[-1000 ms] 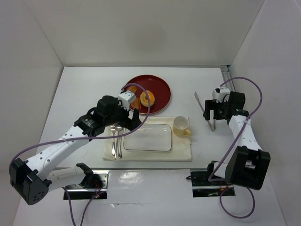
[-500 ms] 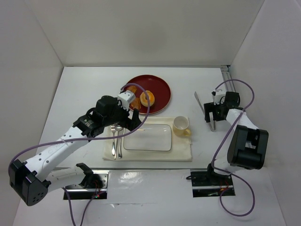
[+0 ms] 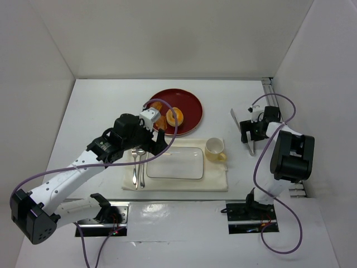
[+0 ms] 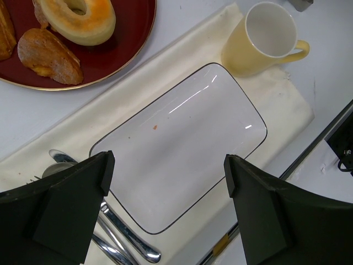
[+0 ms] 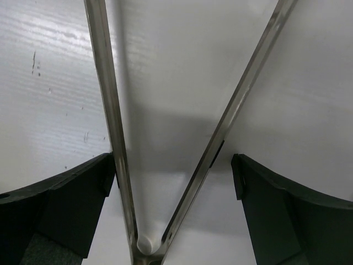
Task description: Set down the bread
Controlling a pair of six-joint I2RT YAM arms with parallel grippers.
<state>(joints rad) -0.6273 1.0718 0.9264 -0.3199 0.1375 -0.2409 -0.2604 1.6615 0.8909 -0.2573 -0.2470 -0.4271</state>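
While the left gripper (image 4: 168,165) hangs spread wide and empty right above the white plate (image 4: 182,143), I'm using that plate as reference.

- Under the plate: cream cloth (image 4: 276,105).
- Left of the plate: cutlery (image 3: 135,167) on the cloth, lying near-far.
- Right of the plate: cream cup (image 4: 265,38), just beside the far-right corner, handle pointing away from the plate.
- Further right, well apart and off the cloth: right gripper (image 5: 174,165) is released too. It straddles both arms of the tongs (image 5: 110,110) and isn't clamped on them.
- Beyond the plate's far long edge: red plate (image 4: 132,49) on the bare surface (image 3: 100,106). The bread (image 4: 77,19) sits on it, ring-shaped, hole up, with a brown chunk (image 4: 47,55) just beside it.

Key relation: the bread lies just past the left gripper, on the far side of the white plate. The left arm is clearly nearer; the right is out past the cup.

The bread is round, so it has no long axis and I'd guess jaw angle barely matters. The white plate's long axis runs left-right.

No brands, labels or legible writing anywhere.
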